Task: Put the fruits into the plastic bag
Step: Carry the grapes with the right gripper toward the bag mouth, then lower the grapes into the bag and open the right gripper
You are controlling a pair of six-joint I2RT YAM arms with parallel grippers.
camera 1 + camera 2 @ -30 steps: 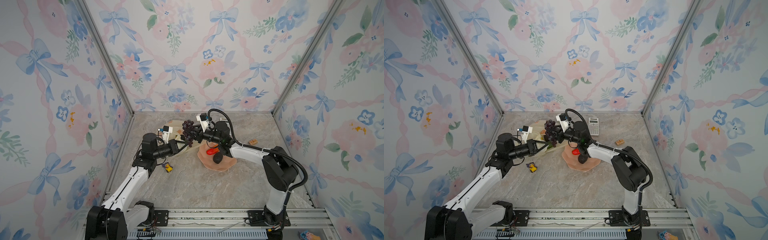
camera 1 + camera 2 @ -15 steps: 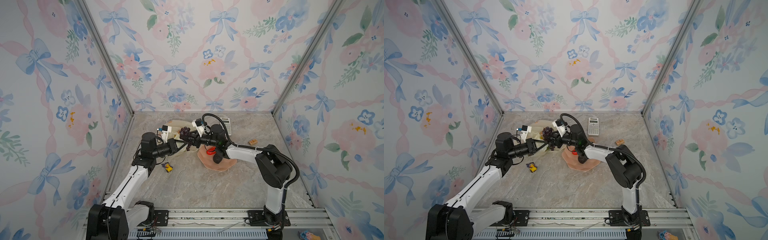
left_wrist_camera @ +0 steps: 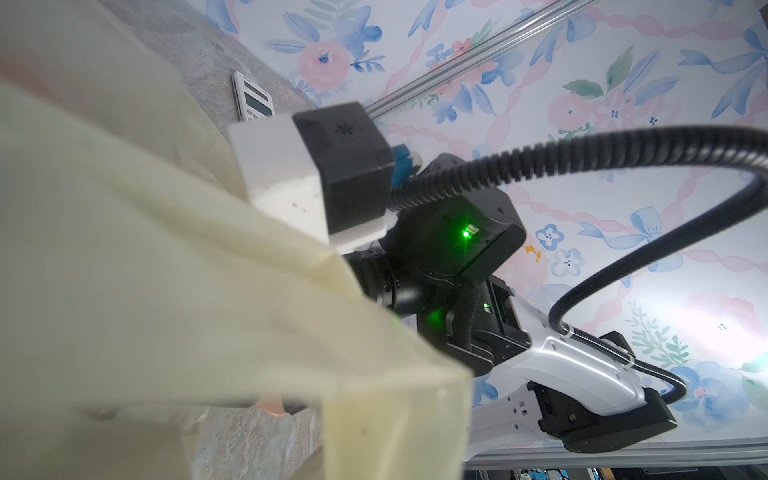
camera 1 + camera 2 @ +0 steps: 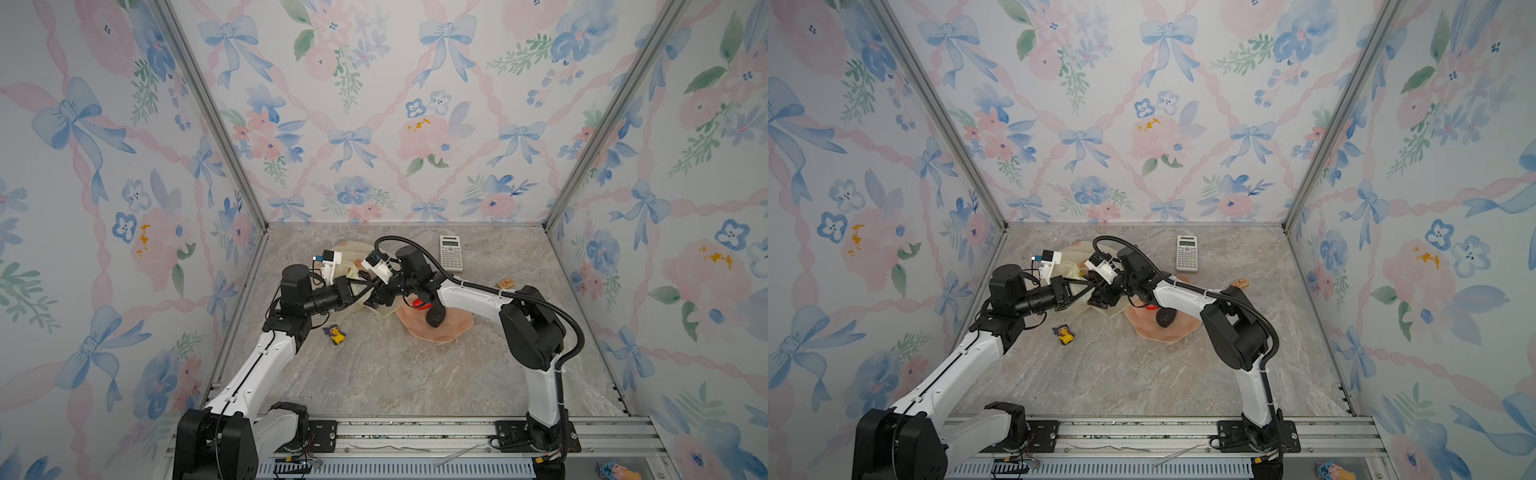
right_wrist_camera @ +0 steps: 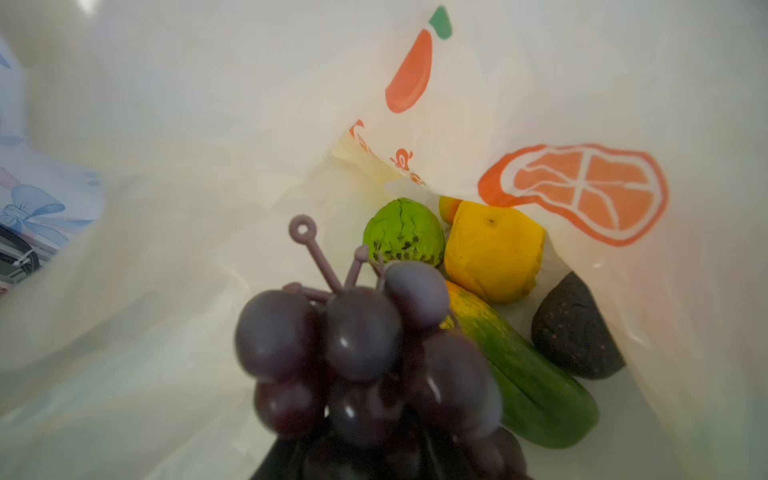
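Left claw (image 4: 360, 290) clamped tight on a rim fold of the plastic bag (image 4: 351, 254), lifting it so the mouth gapes toward the right claw (image 4: 377, 300); in its wrist view the film stretches across about the left half, which fits a held edge; purpose, I judge: to stop the thin film collapsing

Right claw reached into that mouth, jaws partway closed round the grape bunch (image 5: 365, 353); jaws mostly hidden under the grapes, but the bunch sits hard against the claw and clear of the film, so I take it as gripped; stem loop points ahead of the claw, deeper in

Ahead of the right claw, at the bag's bottom, lying together: bright green fruit (image 5: 403, 237); yellow fruit (image 5: 494, 253) touching it; orange-green fruit (image 5: 528, 374) just beside the grapes; dark avocado (image 5: 577, 332) beyond that; small red-yellow fruit (image 5: 449, 210) half hidden behind the yellow one

Behind the right claw, outside the bag, under its forearm: pink plate (image 4: 453, 328) with a second avocado (image 4: 434, 318) and a red fruit (image 4: 419, 304), not yet bagged

Duck toy (image 4: 336, 333) on the table near the left claw's wrist, apart from the bag; not part of the task

Judgement: the grapes look carried deep so they drop on the pile, not the rim; the stem could snag the film
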